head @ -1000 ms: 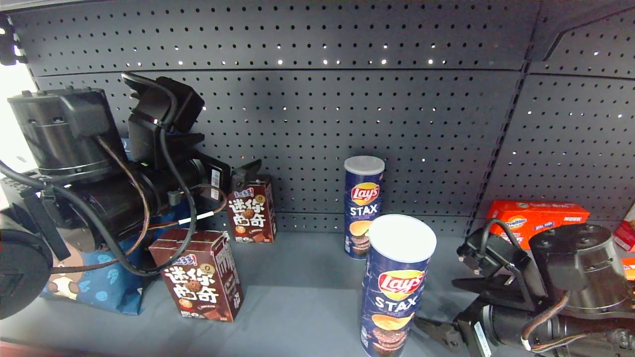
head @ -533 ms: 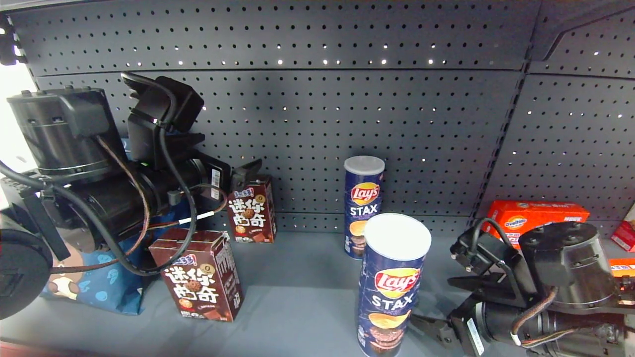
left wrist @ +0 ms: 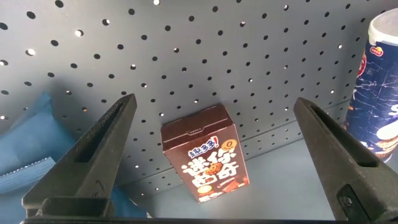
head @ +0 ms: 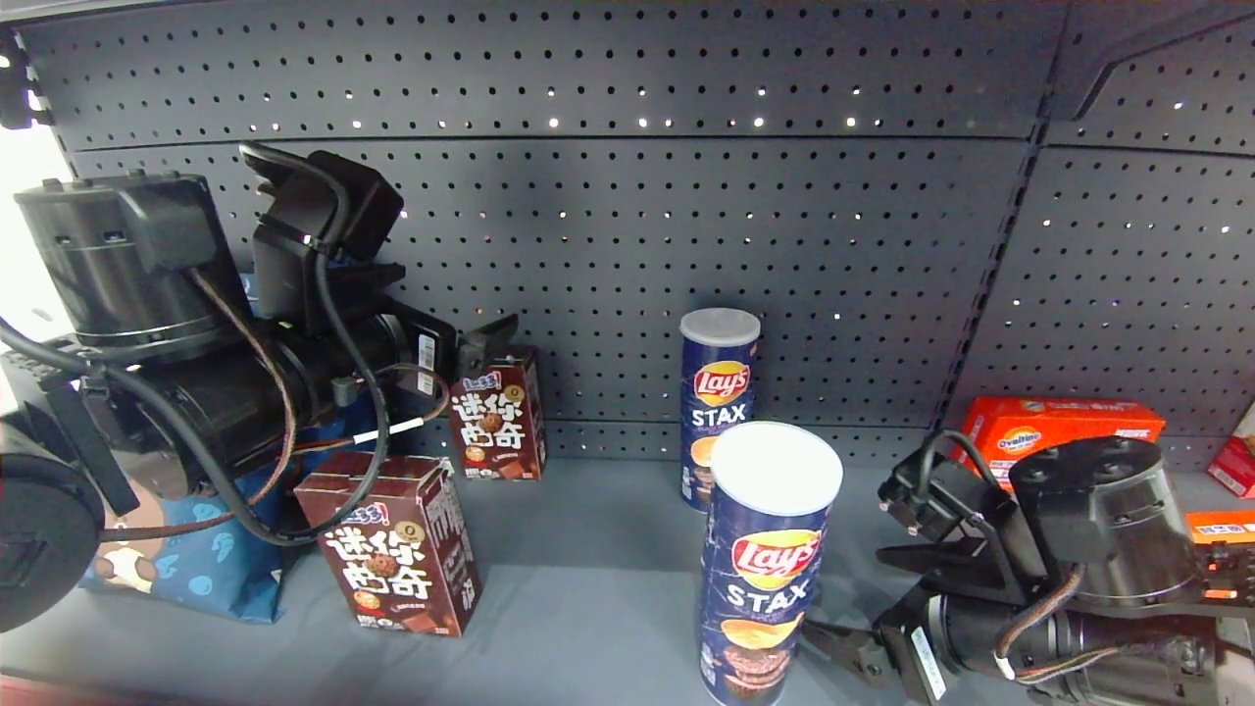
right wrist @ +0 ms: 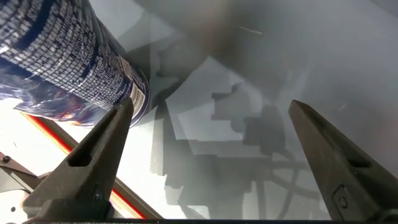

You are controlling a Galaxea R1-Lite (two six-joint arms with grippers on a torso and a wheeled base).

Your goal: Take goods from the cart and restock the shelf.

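Dark grey pegboard shelf, tall blue crisp tube with white lid stood upright at front, right hand held open beside tube's base, left hand held open facing brown biscuit box

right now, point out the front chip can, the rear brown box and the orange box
front chip can [head: 772, 569]: head view, on its label
rear brown box [head: 497, 417]: head view, on its front face
orange box [head: 1069, 427]: head view, on its front face

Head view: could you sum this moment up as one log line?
left gripper: open, facing back brown box | right gripper: open, beside front chip can | shelf: also rear can, front box
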